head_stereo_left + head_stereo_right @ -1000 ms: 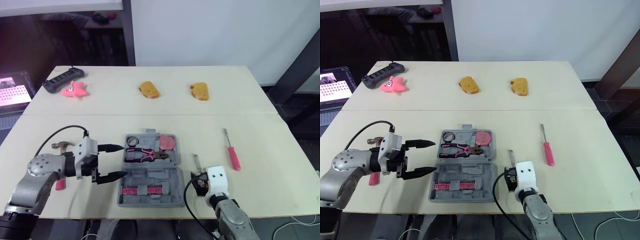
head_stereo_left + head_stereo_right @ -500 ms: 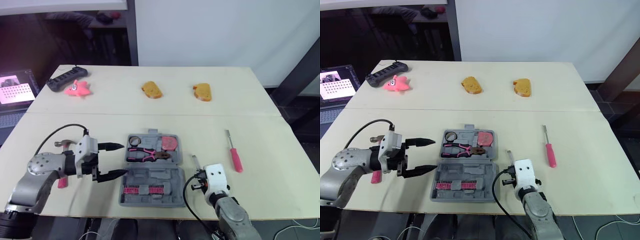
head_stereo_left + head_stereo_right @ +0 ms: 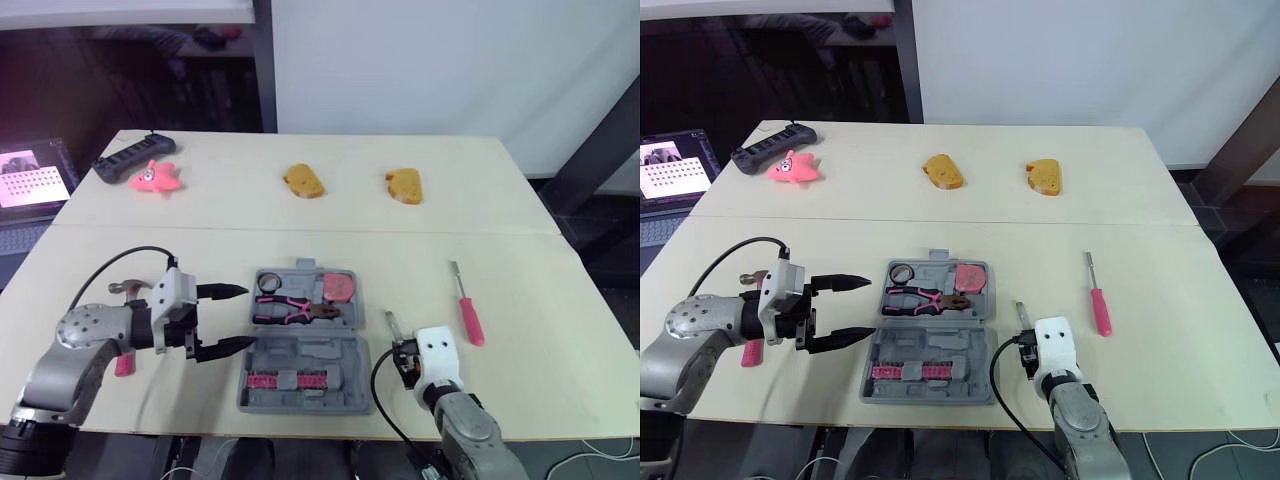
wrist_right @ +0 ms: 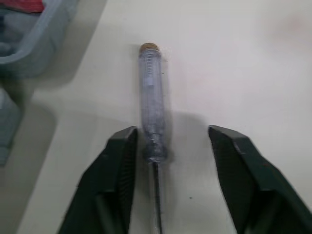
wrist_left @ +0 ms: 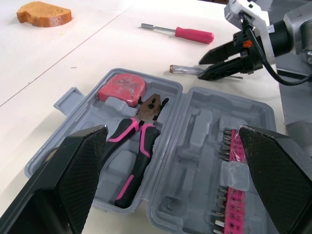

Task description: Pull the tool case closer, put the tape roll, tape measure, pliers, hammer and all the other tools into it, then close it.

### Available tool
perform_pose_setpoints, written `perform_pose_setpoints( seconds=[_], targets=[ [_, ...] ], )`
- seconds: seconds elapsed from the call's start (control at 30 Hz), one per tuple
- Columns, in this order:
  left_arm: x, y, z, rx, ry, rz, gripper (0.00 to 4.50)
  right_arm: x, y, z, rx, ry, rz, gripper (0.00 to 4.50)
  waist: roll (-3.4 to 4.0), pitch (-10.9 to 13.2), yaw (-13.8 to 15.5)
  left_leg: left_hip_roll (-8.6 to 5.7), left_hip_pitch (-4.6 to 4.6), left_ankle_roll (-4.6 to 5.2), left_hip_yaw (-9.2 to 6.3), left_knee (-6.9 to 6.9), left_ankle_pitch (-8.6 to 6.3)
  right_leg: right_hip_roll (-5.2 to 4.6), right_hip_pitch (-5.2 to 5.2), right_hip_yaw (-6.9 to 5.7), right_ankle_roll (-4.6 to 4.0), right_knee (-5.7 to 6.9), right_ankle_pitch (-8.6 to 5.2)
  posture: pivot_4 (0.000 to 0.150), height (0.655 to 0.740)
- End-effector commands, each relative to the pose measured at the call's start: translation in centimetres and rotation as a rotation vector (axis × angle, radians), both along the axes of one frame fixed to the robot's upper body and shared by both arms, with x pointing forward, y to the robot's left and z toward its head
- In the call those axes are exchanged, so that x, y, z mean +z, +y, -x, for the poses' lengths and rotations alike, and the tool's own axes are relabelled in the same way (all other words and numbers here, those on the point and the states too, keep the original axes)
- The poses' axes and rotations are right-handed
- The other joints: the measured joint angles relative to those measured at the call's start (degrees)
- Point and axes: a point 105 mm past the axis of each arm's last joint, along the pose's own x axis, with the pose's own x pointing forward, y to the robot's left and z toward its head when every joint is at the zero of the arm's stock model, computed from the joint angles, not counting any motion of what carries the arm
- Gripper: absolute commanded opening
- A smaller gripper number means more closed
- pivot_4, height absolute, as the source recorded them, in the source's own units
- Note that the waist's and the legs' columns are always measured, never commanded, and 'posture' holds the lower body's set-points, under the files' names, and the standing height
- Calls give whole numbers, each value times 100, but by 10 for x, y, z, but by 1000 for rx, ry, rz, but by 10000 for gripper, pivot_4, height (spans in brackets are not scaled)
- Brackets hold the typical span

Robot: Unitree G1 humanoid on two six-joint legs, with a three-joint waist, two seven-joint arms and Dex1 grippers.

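So the grey tool case is lying open near the front edge of the table, roughly in the middle. The far half has the pink-handled pliers lying across it, the pink tape measure in the far right pocket, and a small dark tape roll in the far left pocket. The near half has a pink strip of bits along its front. The left gripper is just beside the case's left side, fingers pointing at it and spread wide, holding nothing. The hammer is behind that arm, mostly hidden: I can only make out the metal head and a bit of pink handle. The right gripper is down at the table just right of the case, its fingers apart on either side of a clear-handled screwdriver that's lying flat. It isn't clamped on it, though one finger is really close to the handle and I can't tell if it's touching. Further right, well apart from the case, there's a pink-handled screwdriver on the table. At the back are two slices of bread, plus a pink starfish toy next to a black power strip in the far left corner.
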Motion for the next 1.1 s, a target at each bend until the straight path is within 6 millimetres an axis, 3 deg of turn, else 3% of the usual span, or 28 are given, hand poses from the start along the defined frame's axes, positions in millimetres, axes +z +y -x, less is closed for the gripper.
perform_pose_setpoints(
  seconds=[0.03,0.17,0.27,0.37,0.67,0.73,0.87,0.9,0.97,1.0,1.1],
  targets=[
    [7,-4,1,-14,-33,6,45000,-23,-1,15,-4,120,-8,24173,0,0,2,0,0,0,0,0,0,0,0,0,0,0,0,1500,7400],
    [7,-4,2,-15,-32,8,45000,-22,1,18,3,127,-20,24173,0,0,2,0,0,0,0,0,0,0,0,0,0,0,0,1500,7400],
    [7,-4,2,-14,-31,8,45000,-23,2,22,9,136,-22,15236,1,-1,3,0,0,0,0,0,0,0,0,-1,0,0,0,1500,7400],
    [7,-5,2,-14,-29,9,45000,-23,3,23,9,140,-29,430,-3,-3,9,0,0,0,0,0,0,0,0,-1,0,0,0,1500,7400],
    [7,-4,-1,-2,-35,8,45000,-17,2,18,29,117,-24,430,-9,-7,9,0,0,0,0,0,0,-1,2,-1,0,-1,-1,1500,7400],
    [9,-2,-2,11,-38,10,45000,-6,0,13,52,76,-6,430,-8,-7,9,0,0,0,0,0,0,-1,2,-1,0,-1,-1,1500,7400],
    [12,5,-6,33,-45,5,45000,45,-7,-7,156,-57,43,430,16,8,9,-1,-4,0,0,5,0,-1,0,0,0,-1,0,1500,7400],
    [13,8,-6,38,-45,1,45000,66,-4,-13,234,-104,65,430,22,11,4,-2,-7,0,0,9,0,-2,-1,0,1,-1,0,1500,7400],
    [14,18,-5,47,-40,-17,45000,112,19,-18,526,-160,102,430,44,25,-63,-1,-6,0,0,17,0,1,-2,2,1,1,3,1500,7400],
    [13,22,-3,44,-32,-28,45000,125,33,-13,685,-137,116,430,50,31,-83,-1,-7,0,3,24,0,2,-2,7,14,2,11,1500,7400],
    [7,32,6,16,3,-58,45000,134,62,0,957,48,97,430,53,30,-138,1,-2,4,-3,16,-1,6,-3,4,16,7,13,1500,7400]
  ],
)
